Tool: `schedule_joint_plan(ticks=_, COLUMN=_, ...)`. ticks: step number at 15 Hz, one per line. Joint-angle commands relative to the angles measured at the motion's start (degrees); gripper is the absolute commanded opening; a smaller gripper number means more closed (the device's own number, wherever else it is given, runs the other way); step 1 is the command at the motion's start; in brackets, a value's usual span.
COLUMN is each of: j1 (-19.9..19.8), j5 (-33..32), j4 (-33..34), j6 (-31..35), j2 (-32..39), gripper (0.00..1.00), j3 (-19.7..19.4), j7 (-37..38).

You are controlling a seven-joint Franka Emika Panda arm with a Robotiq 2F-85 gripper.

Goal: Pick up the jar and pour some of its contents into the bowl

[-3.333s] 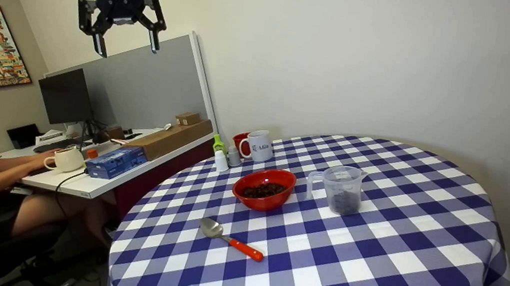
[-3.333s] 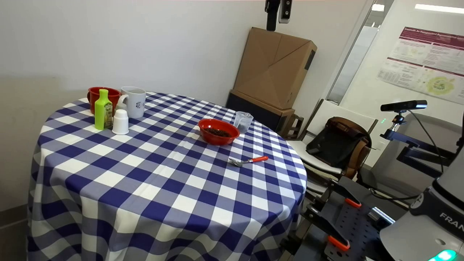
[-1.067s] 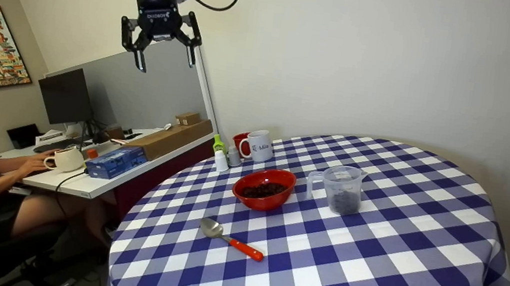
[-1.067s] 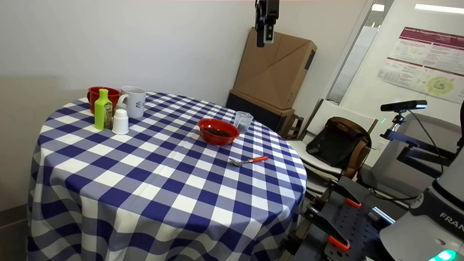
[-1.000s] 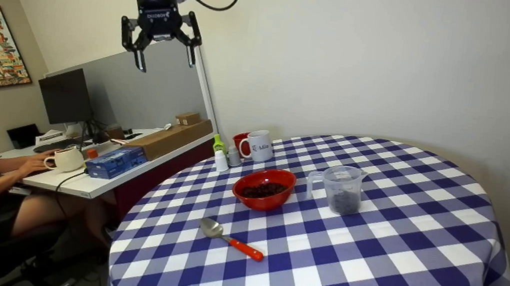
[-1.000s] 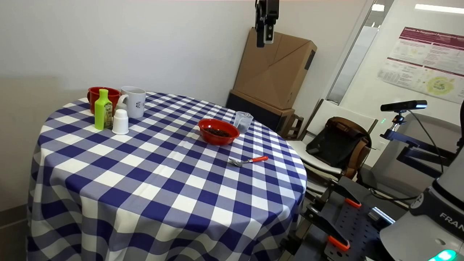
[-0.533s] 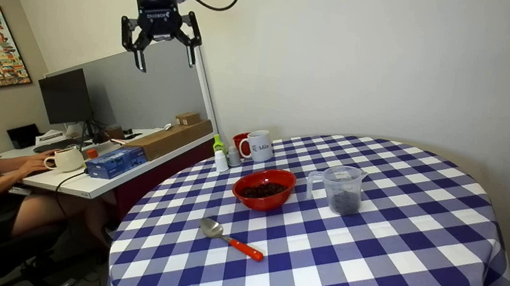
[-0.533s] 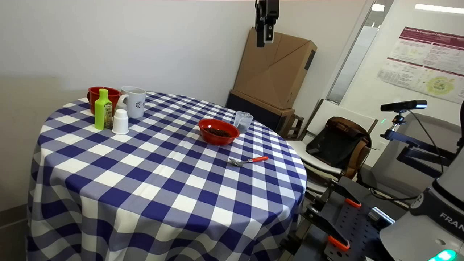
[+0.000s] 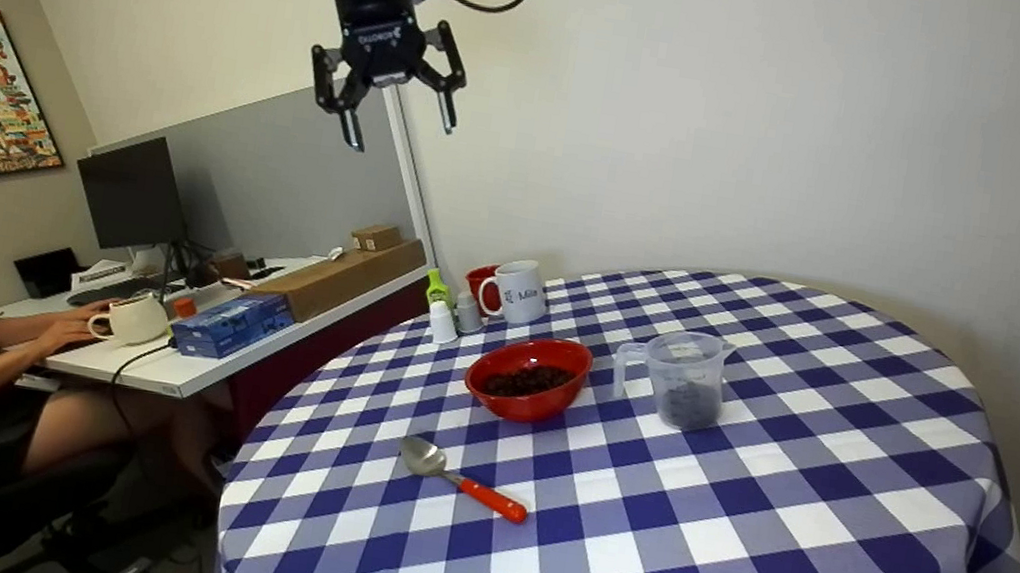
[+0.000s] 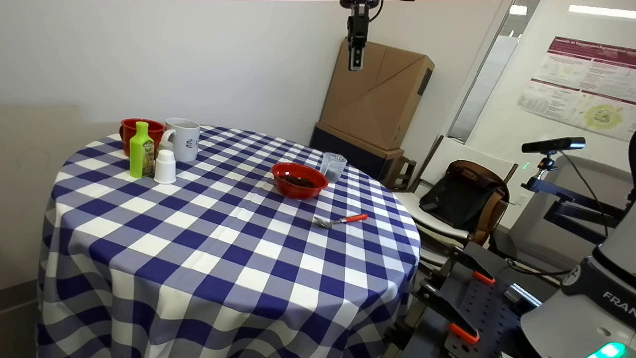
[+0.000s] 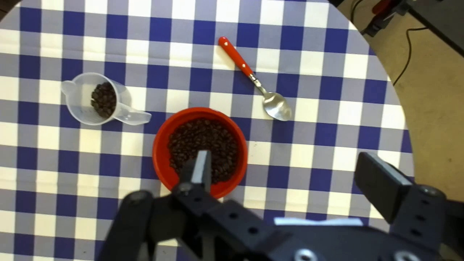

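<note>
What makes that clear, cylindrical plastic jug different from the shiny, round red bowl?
The clear, cylindrical plastic jug is taller; the shiny, round red bowl is wider. The jug has a handle and spout; the bowl has neither. The jug shows fewer dark beans than the bowl. Both stand upright on the blue-and-white checked tablecloth.

"FRAN" (cut off): rounded pale-grey robot base (image 10: 579,314) | "Mil" + blurred letter: white cylindrical mug (image 9: 524,294) | "ROBOTIQ": black two-fingered gripper (image 9: 404,139)
</note>
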Motion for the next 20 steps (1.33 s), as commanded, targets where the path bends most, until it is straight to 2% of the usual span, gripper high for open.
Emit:
schedule_joint_plan(ticks=1, j1=-1.8, j5=-2.5, j4=8.1, j6=-2.5, j2=7.3, gripper=1.00, j3=-1.0, j7=-3.3)
schedule_joint_plan(ticks=4, j1=-3.4, j5=-2.6, j4=12.6, j6=-7.2, j2=11.7, gripper=1.00, j3=-0.5, j7=-13.2)
schedule_joint_plan(ticks=8, j1=-4.0, j5=-2.6, j4=17.5, j6=-12.2, j2=16.0, gripper=1.00, j3=-0.1, j7=-22.9)
schedule_joint_plan(ticks=9, j1=-3.8, j5=-1.9, j4=12.8, j6=-8.5, j2=13.1, gripper=1.00, j3=-0.4, j7=-18.5)
schedule_joint_plan(ticks=16, j1=-3.8, j5=-1.9, j4=15.6, j6=-10.1, j2=15.2, gripper=1.00, j3=-0.2, j7=-21.4)
schedule_joint_plan(ticks=17, j1=-3.4, j5=-3.6, j4=13.7, j6=-7.8, j2=14.4, gripper=1.00, j3=-0.1, j7=-21.8)
schedule_joint_plan(ticks=20, j1=-2.5, j5=-10.5, j4=10.2, j6=4.3, j2=14.8, gripper=1.00, j3=-0.5, j7=-21.0)
